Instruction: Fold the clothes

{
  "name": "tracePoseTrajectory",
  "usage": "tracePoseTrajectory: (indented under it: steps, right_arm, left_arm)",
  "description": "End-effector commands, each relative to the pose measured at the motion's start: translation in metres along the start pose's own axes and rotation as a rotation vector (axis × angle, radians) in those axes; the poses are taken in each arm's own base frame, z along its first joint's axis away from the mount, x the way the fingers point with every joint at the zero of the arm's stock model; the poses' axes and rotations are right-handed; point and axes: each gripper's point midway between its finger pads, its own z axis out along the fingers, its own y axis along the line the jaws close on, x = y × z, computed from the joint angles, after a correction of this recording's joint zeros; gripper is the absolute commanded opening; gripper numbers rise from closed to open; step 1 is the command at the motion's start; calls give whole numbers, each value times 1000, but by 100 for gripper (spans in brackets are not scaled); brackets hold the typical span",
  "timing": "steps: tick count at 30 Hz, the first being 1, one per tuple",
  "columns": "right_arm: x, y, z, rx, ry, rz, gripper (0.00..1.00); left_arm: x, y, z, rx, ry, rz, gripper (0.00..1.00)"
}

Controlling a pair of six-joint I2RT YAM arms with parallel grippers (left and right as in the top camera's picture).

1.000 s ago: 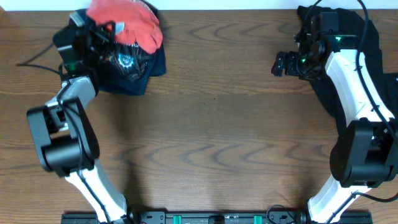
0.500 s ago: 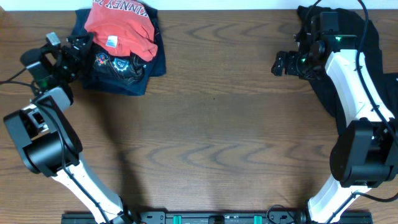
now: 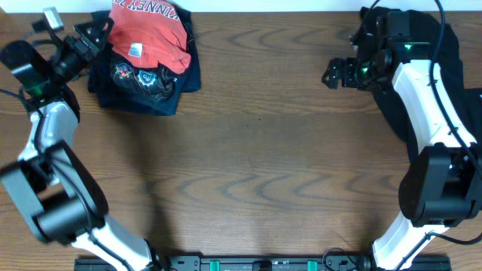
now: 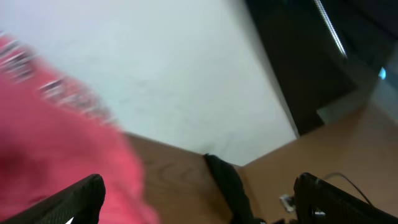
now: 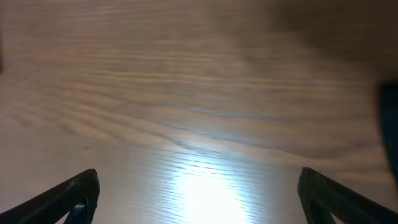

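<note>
The coral-red T-shirt (image 3: pixel 147 34) lies folded at the table's far left, white lettering along its far edge and a small white tag showing. It rests on a dark navy printed garment (image 3: pixel 154 81). My left gripper (image 3: pixel 96 34) hovers at the pile's left edge, open and holding nothing. In the left wrist view the red T-shirt (image 4: pixel 56 143) is a blur at the left, and the left gripper (image 4: pixel 199 205) holds nothing between its fingers. My right gripper (image 3: pixel 333 74) hangs open over bare wood at the far right. The right wrist view shows the right gripper (image 5: pixel 202 199) with nothing in it.
A heap of black clothing (image 3: pixel 456 68) lies at the far right under the right arm. A white wall (image 4: pixel 155 74) runs behind the table's far edge. The black clothing shows as a strip (image 4: pixel 227 186) in the left wrist view.
My left gripper has opened and let go of the red T-shirt, which now lies flat on the navy garment. The left arm has drawn back to the left. The right gripper shifted slightly left.
</note>
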Motion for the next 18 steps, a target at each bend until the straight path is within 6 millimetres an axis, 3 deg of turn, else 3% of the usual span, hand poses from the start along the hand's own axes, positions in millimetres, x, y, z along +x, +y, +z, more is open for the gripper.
tracePoseTrajectory:
  steps: [1, 4, 7, 9, 14, 16, 18]
  right_arm:
    - [-10, 35, -27, -58, -69, -146, 99]
    - [-15, 43, -48, 6, -117, -185, 99]
    - [-16, 58, -78, 32, -177, -215, 99]
    - [-14, 69, -97, 23, -214, -223, 99]
    - [-3, 90, -145, 1, -291, -247, 99]
    - [7, 101, -160, -28, -301, -257, 99]
    - [15, 117, -171, -93, -306, -246, 99]
  left_arm:
    - [-7, -61, 6, 41, 3, 96, 98]
    - [-4, -68, 11, -72, -41, -2, 98]
    - [7, -51, 10, -321, -117, -110, 98]
    - [19, -53, 14, -410, -124, -79, 98]
    - [65, -83, 46, -414, 17, 155, 98]
    - [87, -74, 48, -483, 76, 146, 98]
    - [109, -53, 38, -630, 123, 111, 98]
